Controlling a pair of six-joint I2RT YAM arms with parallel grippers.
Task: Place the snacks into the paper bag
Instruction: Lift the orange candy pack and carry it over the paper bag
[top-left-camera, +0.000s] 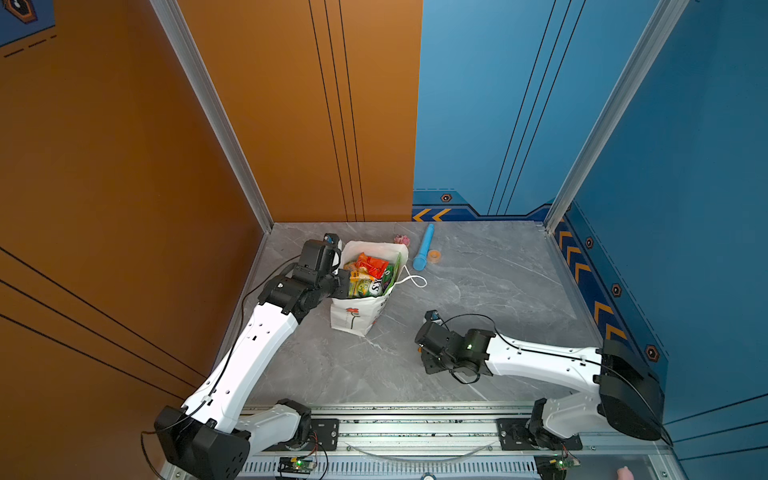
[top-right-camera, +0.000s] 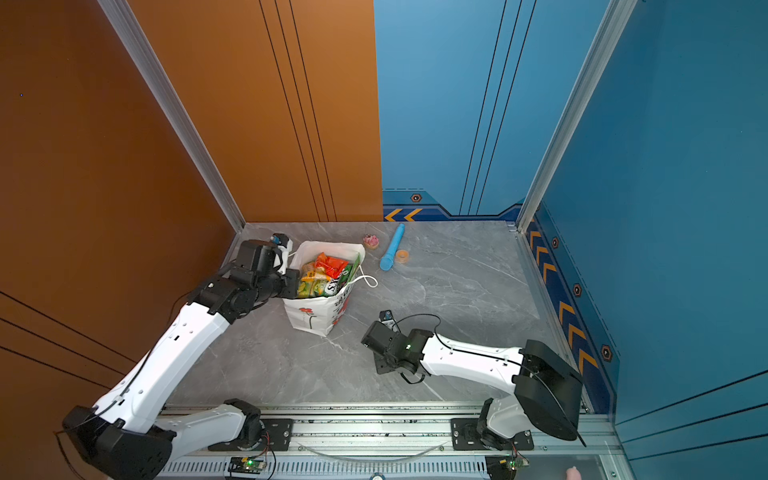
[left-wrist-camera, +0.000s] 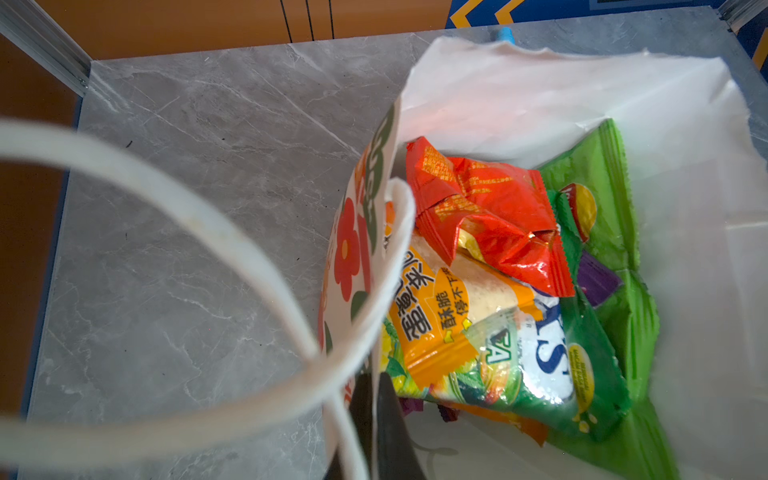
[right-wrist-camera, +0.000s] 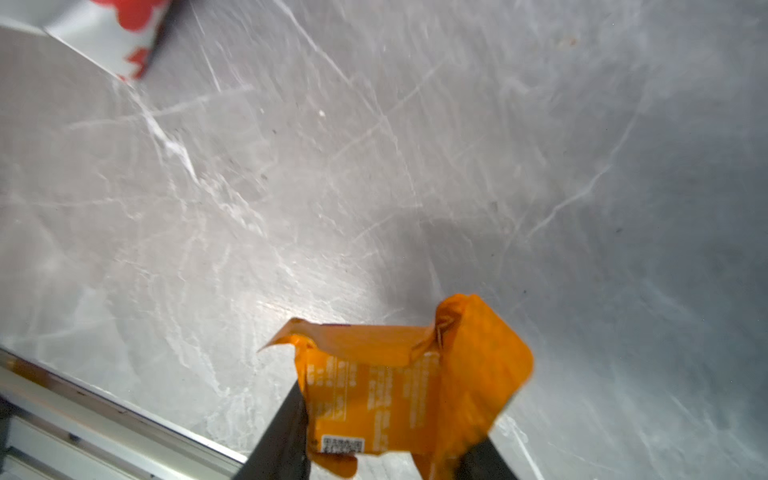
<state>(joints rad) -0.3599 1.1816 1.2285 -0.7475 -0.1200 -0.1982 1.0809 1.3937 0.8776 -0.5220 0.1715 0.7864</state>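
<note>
The white paper bag (top-left-camera: 353, 320) (top-right-camera: 309, 318) with red flowers stands upright at the back left of the table. Several snacks (top-left-camera: 370, 270) (top-right-camera: 322, 272) fill it. The left wrist view shows a red packet (left-wrist-camera: 490, 216), an orange packet (left-wrist-camera: 432, 328), a green FOX'S bag (left-wrist-camera: 540, 365), a large green chip bag (left-wrist-camera: 598, 216) and a purple pack (left-wrist-camera: 596, 278) inside. My left gripper (left-wrist-camera: 376, 380) (top-left-camera: 338, 276) is shut on the bag's near-left rim. My right gripper (right-wrist-camera: 399, 399) is shut on a small orange snack packet (right-wrist-camera: 407, 374), held above the table to the right of the bag.
A blue tube (top-left-camera: 424, 247), a small pink toy (top-left-camera: 402, 239) and an orange tape roll (top-left-camera: 434, 257) lie behind the bag. A white cord handle (top-left-camera: 415, 280) hangs off the bag's right side. The metal rail (top-left-camera: 415, 428) runs along the front edge.
</note>
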